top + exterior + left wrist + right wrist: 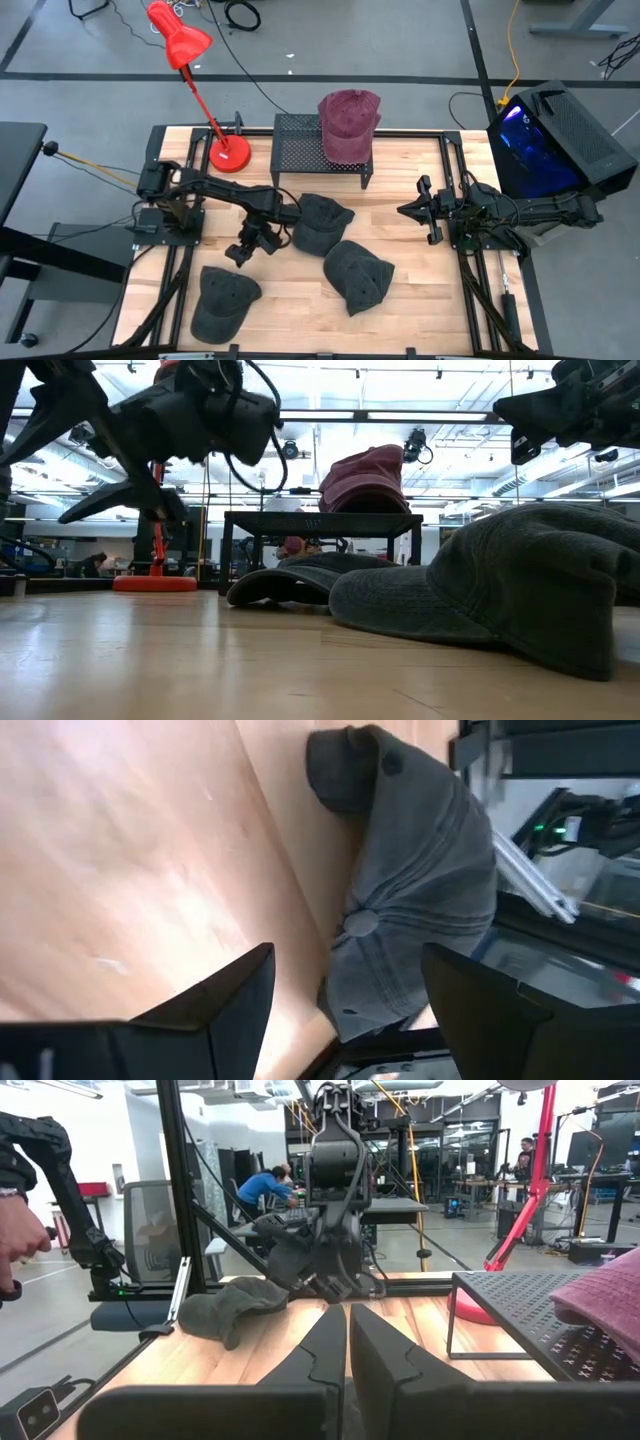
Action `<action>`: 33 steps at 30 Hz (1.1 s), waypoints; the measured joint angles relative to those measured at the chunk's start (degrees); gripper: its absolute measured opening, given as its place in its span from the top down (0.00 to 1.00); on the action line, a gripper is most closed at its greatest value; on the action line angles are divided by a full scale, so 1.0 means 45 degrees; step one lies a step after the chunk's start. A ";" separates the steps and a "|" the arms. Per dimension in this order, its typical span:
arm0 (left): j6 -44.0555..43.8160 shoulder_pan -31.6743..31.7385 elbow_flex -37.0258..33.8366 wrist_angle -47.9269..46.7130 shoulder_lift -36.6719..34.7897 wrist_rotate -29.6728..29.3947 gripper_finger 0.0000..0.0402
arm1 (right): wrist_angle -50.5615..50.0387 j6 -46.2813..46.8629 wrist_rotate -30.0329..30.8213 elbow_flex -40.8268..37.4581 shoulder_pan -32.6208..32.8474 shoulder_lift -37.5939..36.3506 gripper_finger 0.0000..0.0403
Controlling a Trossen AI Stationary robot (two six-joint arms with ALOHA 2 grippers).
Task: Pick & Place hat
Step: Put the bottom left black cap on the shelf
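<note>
Dark grey cap (222, 302) lies nearest, at the front-left of the counter (420, 300), well in front of the black mesh rack (300, 145). Second dark cap (357, 275) sits front-centre, further from the rack than the third dark cap (320, 222), which lies just in front of the rack; these two are close, touching or not I can't tell. In the low view the second cap (500, 595) fills the foreground and the third (285, 582) lies flat behind it.

Left claw (245, 248) hangs above bare wood between the front-left cap and the third cap, front-left of the rack, fingers (225, 1005) spread apart, gripping nothing. Its wrist view shows the front-left cap (410, 890) lying on the wood by the counter edge.

Right claw (422, 210) sits off to the rack's right-front, above the counter's right side, pointing toward the middle, fingers (320, 1350) pressed together, empty.

Maroon hat (348, 125) rests on top of the rack, at its right end, brim just short of the front edge. Red desk lamp (205, 90) stands just left of the rack, base on the counter's back-left corner.

Person's hand (20, 1235) shows in the room beyond the counter.
</note>
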 joint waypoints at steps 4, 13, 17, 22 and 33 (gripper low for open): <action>-0.0206 -0.0065 0.0000 0.0181 -0.0646 -0.0276 0.35 | -0.0010 0.0000 0.0002 0.0000 0.0000 0.0000 0.94; -0.0861 -0.0078 -0.1259 0.0859 -0.1789 0.0359 0.35 | -0.0005 -0.0005 0.0005 0.0000 -0.0001 -0.0004 0.94; -0.0994 -0.0068 -0.1914 0.1208 -0.1852 0.0918 0.35 | 0.0000 -0.0003 0.0005 0.0000 -0.0005 -0.0003 0.94; -0.0910 -0.0063 -0.2676 0.2020 -0.1817 0.1279 0.35 | -0.0005 -0.0001 0.0003 0.0000 -0.0002 -0.0005 0.94; -0.0999 -0.0078 -0.3571 0.3291 -0.1802 0.1685 0.35 | -0.0005 0.0000 0.0005 0.0000 -0.0005 0.0000 0.94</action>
